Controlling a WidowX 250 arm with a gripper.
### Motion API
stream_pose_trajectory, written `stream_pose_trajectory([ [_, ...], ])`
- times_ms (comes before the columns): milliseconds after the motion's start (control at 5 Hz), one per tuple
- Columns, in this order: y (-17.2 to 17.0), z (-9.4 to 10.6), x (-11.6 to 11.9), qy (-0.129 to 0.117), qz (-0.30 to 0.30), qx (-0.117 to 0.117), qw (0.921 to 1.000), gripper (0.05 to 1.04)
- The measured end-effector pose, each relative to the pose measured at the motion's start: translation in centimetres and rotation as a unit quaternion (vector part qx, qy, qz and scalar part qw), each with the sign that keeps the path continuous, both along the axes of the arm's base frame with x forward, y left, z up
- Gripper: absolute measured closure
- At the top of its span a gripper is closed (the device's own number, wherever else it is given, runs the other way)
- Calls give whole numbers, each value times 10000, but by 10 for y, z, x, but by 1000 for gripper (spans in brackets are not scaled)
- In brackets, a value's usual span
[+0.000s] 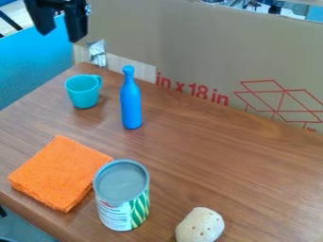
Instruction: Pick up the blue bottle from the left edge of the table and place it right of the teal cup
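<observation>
On the table [252, 165], the cup [82, 92] lies at the back left, with the bottle [131, 106] to its right. The cloth [56, 172] is in front of them, left of the can [123, 196]. The potato [200, 227] sits front right of the can; cardboard [202, 42] stands behind everything.

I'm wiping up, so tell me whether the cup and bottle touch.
Apart. The camera view shows a strip of table between the cup and the bottle.
</observation>
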State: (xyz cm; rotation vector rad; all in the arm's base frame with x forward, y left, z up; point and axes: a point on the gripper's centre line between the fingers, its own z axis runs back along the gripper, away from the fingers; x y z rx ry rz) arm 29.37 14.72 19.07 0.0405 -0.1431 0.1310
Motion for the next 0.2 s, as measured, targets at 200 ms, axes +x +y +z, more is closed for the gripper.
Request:
stream_pose_trajectory([
  [200, 17, -18, 3, 372, 67, 276, 9989, 82],
])
